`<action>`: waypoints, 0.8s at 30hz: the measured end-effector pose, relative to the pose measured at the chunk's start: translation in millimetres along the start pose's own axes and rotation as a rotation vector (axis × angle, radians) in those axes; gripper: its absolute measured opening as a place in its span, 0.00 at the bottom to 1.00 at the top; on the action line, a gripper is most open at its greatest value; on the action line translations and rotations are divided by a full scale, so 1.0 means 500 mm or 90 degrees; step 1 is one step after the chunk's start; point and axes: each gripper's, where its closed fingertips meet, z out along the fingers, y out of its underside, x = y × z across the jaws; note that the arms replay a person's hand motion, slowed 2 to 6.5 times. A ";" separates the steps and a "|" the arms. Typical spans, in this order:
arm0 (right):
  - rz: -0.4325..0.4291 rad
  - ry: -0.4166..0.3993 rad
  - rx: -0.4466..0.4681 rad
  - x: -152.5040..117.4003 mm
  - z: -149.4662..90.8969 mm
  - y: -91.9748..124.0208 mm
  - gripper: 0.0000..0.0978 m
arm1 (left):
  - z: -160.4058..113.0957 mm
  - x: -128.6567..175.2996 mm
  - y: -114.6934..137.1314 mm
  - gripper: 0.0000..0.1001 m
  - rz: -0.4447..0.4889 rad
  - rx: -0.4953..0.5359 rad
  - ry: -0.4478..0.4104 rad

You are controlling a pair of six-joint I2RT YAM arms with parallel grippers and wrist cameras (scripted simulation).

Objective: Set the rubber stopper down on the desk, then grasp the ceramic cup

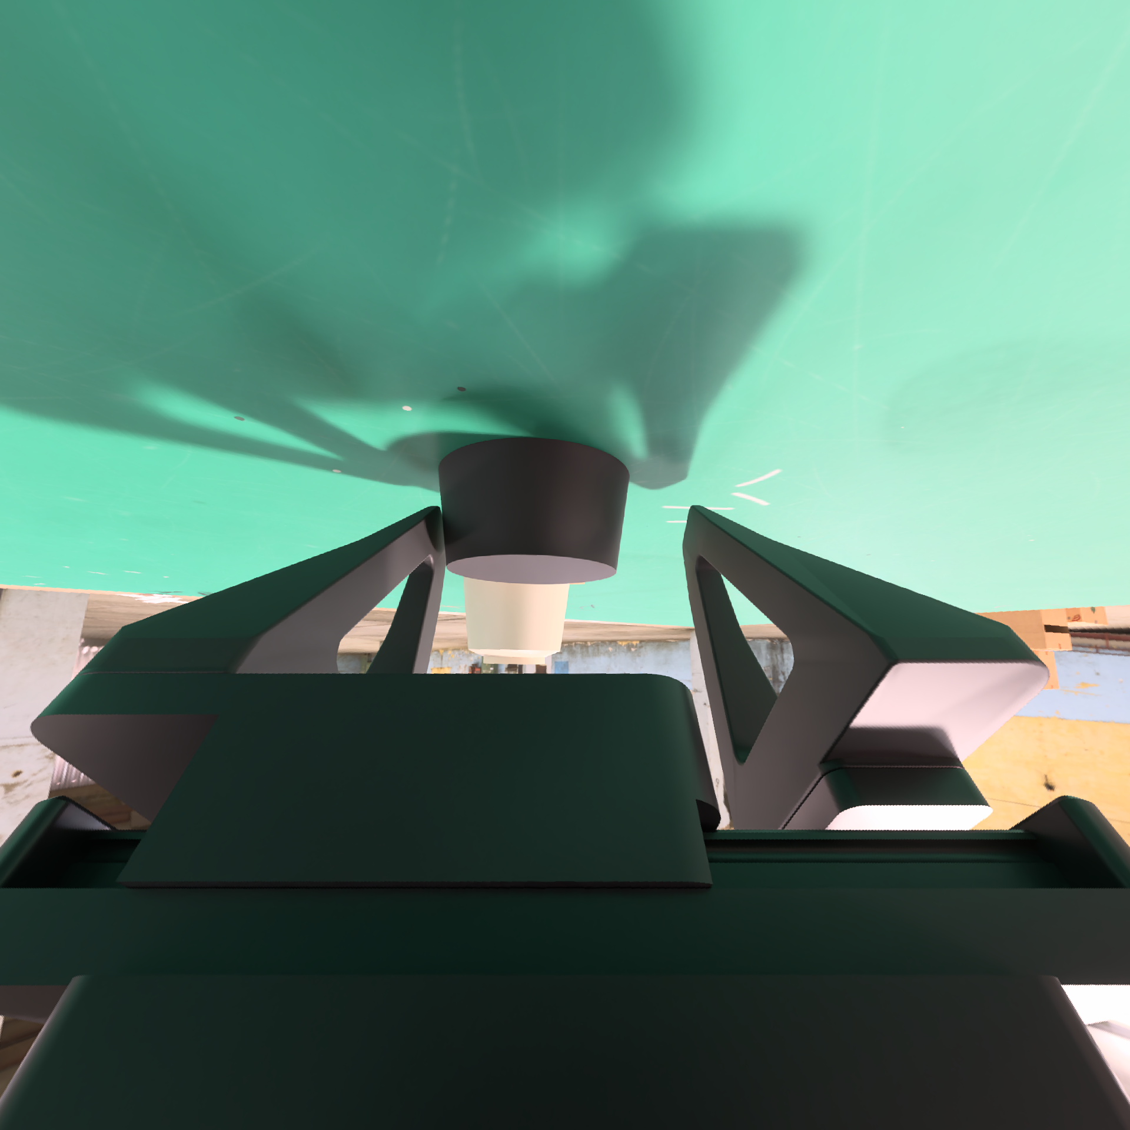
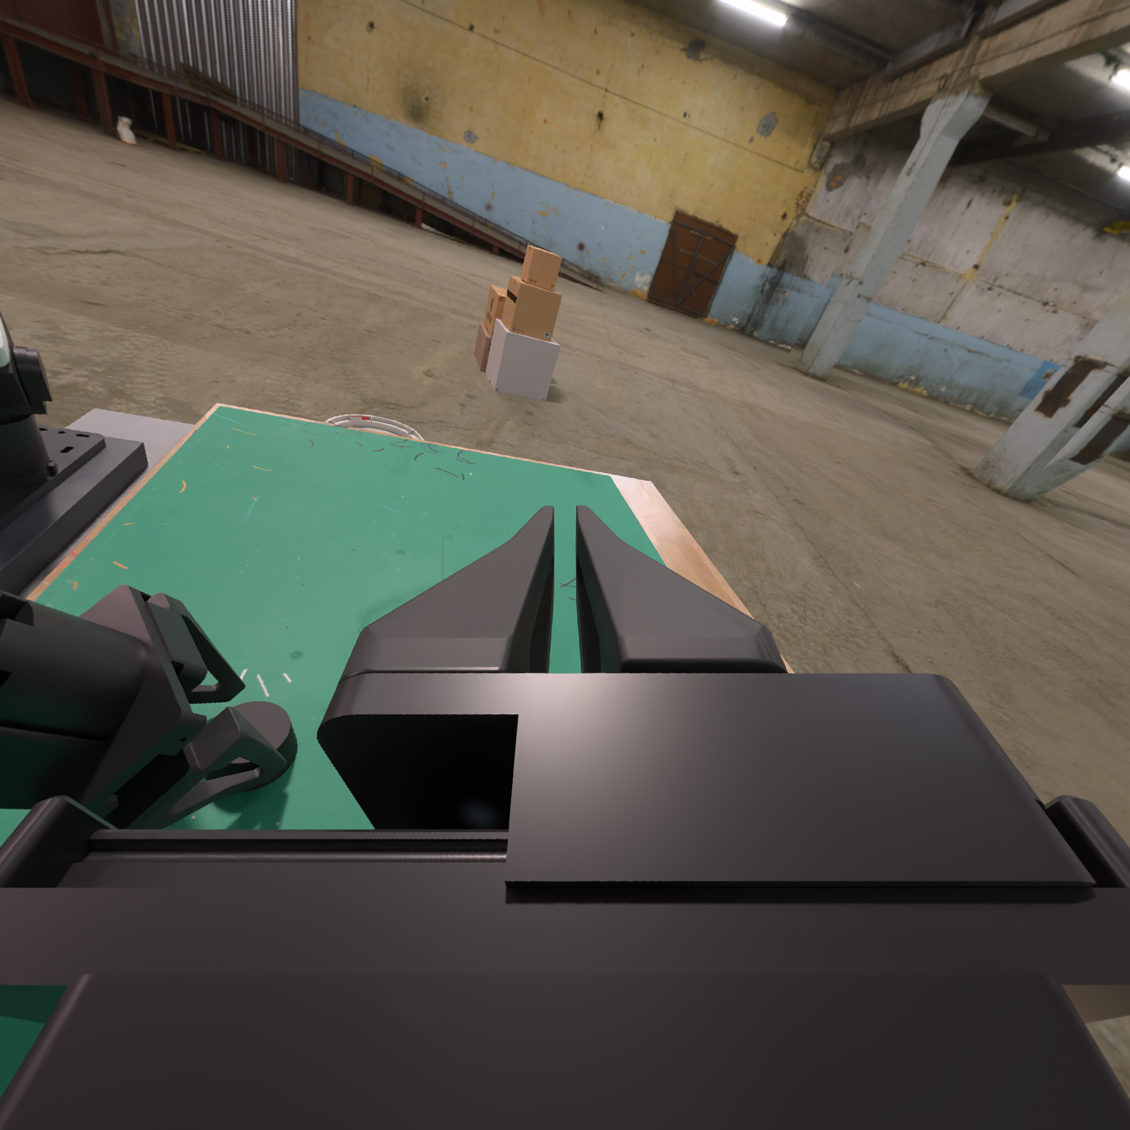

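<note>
Green counter [image 1: 244, 183] fills my left wrist view; the rubber stopper [image 1: 533, 501] sits on it, left claw [image 1: 562, 538] spread wide around it, so step one looks done. Ceramic cup [image 1: 513, 617] waits at 6 o'clock. Right claw [image 2: 565, 526] nearly closed, empty.

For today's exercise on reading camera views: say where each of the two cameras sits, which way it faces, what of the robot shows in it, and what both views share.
Left wrist view: on the left gripper, upside down, low over the desk; fingers open around the stopper, cup behind.
Right wrist view: on the right gripper, fingers nearly together, facing along the desk toward boxes and the hall.
Shared: the desk, left gripper and stopper.
</note>
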 end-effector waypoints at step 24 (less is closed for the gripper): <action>0.000 -0.006 0.003 -0.002 -0.005 -0.003 0.06 | -0.159 -0.019 -0.040 0.83 -0.116 0.220 -0.026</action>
